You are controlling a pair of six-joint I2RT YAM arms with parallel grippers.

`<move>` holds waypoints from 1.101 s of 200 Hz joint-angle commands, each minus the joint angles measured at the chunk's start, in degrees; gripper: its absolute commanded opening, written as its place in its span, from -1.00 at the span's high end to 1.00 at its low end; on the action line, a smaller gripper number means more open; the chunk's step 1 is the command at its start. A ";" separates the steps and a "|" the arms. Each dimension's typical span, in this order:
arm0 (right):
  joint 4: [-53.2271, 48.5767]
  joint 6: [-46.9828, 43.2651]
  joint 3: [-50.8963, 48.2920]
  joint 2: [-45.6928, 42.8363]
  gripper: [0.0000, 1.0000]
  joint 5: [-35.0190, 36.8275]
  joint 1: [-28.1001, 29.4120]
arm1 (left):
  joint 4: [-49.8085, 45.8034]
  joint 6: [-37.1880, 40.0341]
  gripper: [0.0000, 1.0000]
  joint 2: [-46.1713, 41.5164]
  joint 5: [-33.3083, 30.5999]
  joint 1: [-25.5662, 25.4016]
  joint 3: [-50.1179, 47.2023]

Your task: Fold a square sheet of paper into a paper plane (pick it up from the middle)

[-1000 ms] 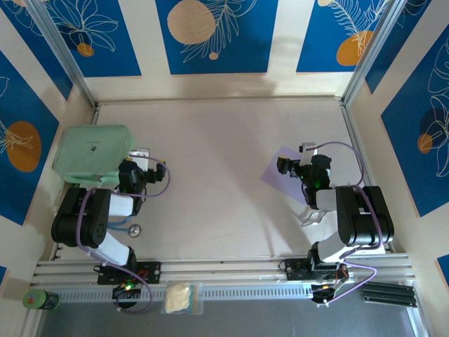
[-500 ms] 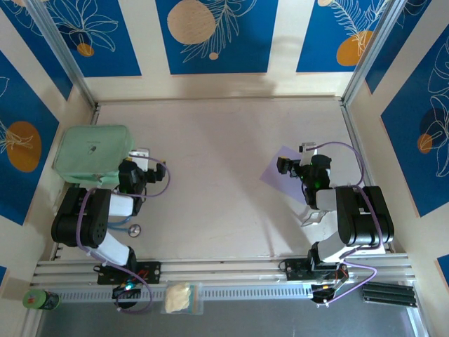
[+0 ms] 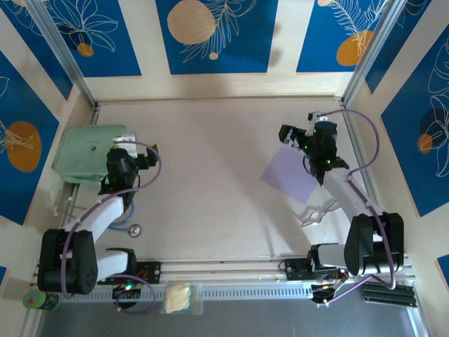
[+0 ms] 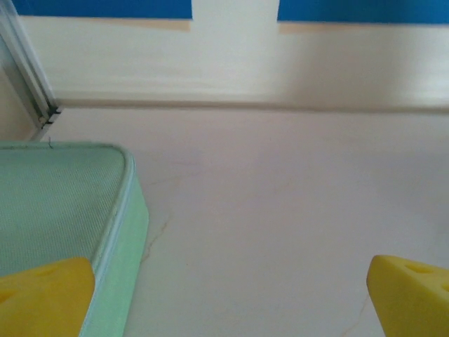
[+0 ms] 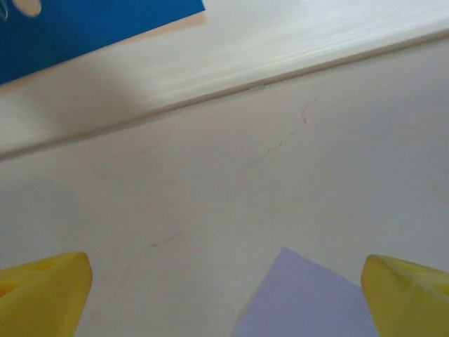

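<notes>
The square sheet of paper [image 3: 291, 175] is pale lilac and lies flat and unfolded on the right half of the table. One of its corners [image 5: 309, 302] reaches into the right wrist view, low between the yellow fingertips. My right gripper [image 3: 286, 135] hovers over the sheet's far corner, open and holding nothing [image 5: 228, 288]. On the left side my left gripper [image 3: 125, 146] stands open beside the right edge of the mint-green box, bare table between its fingers [image 4: 228, 295]. The paper plane is out of view.
The mint-green rounded box [image 3: 88, 154] sits at the left wall and rises just left of the left fingers [image 4: 63, 210]. A white wire clip [image 3: 317, 212] lies near the sheet's front. A blue stethoscope [image 3: 135, 229] lies front left. The back wall [image 4: 231, 63] is ahead.
Both arms have stretched out from their folded poses toward the back. The right gripper has moved off the sheet to its far corner, uncovering most of it. Both grippers stay open.
</notes>
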 commanded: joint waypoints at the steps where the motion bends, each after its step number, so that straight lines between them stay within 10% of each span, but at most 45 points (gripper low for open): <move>1: -19.68 10.66 5.76 4.80 -0.98 -0.24 0.45 | -17.99 -9.75 -0.99 -1.89 0.43 0.05 6.47; 82: -23.38 21.39 10.47 19.90 -0.98 -11.60 -1.79 | -18.11 -18.84 -0.99 -0.07 16.92 0.10 7.47; 220: -32.24 16.14 22.53 36.25 -0.95 -11.63 5.85 | -17.75 -20.54 -0.99 5.52 24.23 -0.05 8.78</move>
